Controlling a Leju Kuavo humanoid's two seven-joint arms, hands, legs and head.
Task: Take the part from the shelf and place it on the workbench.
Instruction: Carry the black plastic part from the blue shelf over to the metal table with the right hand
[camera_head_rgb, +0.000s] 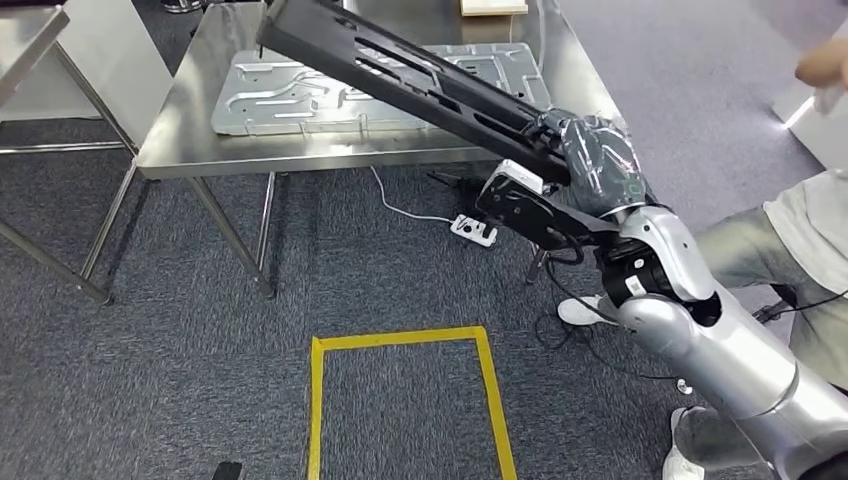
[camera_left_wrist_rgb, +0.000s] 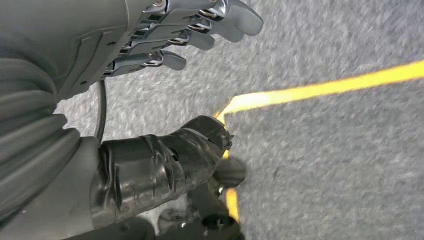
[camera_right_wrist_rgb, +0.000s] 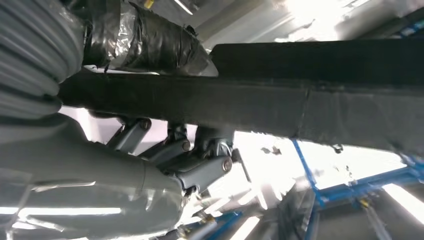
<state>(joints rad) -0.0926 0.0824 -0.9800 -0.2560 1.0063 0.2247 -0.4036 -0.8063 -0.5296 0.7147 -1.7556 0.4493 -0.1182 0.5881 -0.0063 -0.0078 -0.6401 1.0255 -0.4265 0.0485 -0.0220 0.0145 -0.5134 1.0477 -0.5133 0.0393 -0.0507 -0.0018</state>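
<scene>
Right robot hand (camera_head_rgb: 590, 160) is gripping the long black part (camera_head_rgb: 400, 75), carrying it over the bench (camera_head_rgb: 180, 140); next it probably needs lowering flat.

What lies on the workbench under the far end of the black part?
In the head view, a grey stamped metal panel lies flat on the steel workbench, beneath the raised end of the black part held by the right hand.
</scene>
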